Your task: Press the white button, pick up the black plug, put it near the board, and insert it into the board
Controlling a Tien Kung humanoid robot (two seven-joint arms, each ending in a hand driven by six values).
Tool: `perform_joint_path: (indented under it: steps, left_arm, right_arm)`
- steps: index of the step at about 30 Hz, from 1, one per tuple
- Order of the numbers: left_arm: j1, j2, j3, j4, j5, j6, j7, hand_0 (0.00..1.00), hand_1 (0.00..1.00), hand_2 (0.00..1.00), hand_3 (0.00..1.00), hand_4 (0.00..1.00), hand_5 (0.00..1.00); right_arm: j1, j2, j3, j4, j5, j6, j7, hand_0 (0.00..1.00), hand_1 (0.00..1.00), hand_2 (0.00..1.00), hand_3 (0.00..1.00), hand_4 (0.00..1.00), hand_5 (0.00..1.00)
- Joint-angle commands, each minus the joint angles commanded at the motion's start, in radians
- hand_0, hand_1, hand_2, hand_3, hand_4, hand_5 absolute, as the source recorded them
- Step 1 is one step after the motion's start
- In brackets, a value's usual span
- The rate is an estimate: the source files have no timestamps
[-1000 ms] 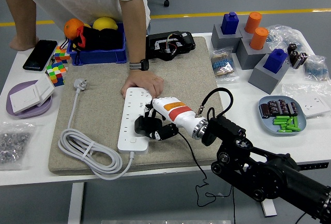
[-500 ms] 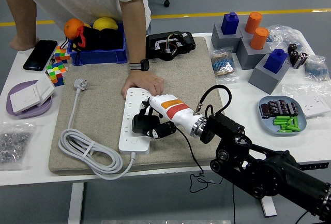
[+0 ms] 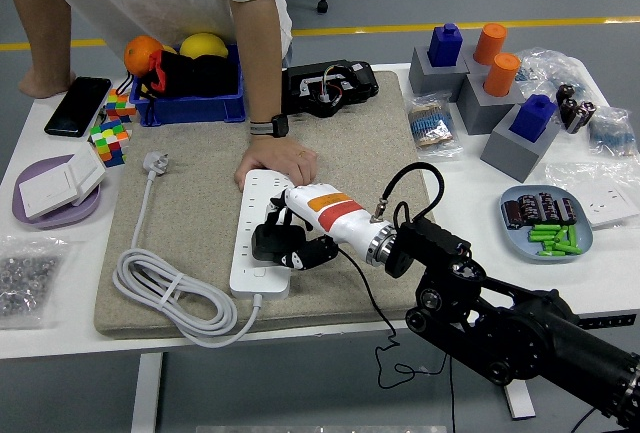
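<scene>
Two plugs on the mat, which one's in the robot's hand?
The black plug, gripped by the right hand over the white power strip. The white plug lies loose at the mat's far left, on its cable end.

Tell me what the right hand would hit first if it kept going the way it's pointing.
The right hand, holding the black plug, points left and down, so it would likely meet the white power strip first, though depth is unclear.

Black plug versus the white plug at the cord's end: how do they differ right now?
The black plug is gripped in the right hand over the power strip; the white plug lies loose on the mat. The black one shows no cord here; the white one trails a coiled white cable.
</scene>
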Motion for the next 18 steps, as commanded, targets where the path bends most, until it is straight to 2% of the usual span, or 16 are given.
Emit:
perform_joint_path:
  steps: [18]
  left_arm:
    - [0.001,-0.002,0.002,0.000,-0.012,0.002,-0.001,0.650,0.641,0.631,0.670,0.510,0.089]
  right_arm:
    - [-0.004,0.000,0.013,-0.018,-0.015,0.017,0.004,0.295,0.397,0.420,0.475,0.842,0.002]
